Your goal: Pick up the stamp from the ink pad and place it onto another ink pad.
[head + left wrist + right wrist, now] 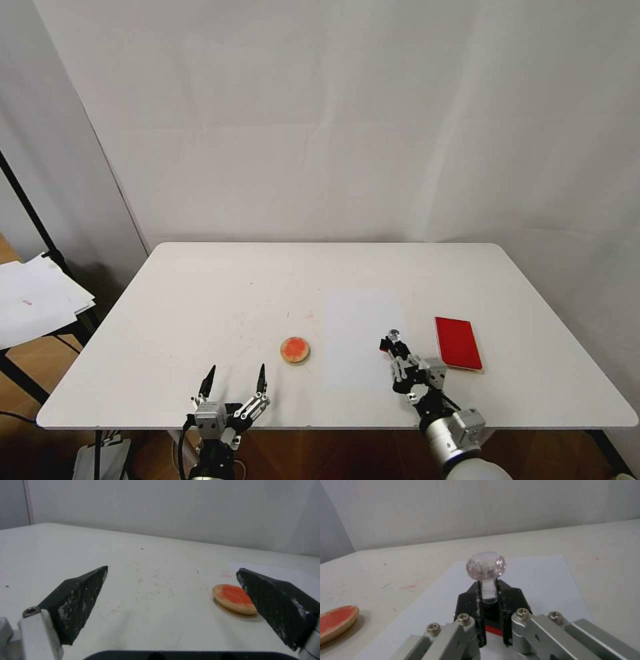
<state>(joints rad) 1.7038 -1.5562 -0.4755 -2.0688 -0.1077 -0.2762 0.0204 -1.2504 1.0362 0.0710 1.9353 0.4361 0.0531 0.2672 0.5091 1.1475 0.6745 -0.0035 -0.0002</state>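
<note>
With our right gripper [393, 344] pinching the stamp [486, 568] between the red ink pad [458, 342] and the round ink pad [295, 349], we should keep it upright, while our left gripper [235, 382] waits spread near that disc.

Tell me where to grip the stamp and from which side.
Grip the stamp on its thin clear stem just under the round knob, coming from the side. The knob is wider than the stem, so it probably stops slipping. The right gripper holds it exactly so, above the paper.
</note>
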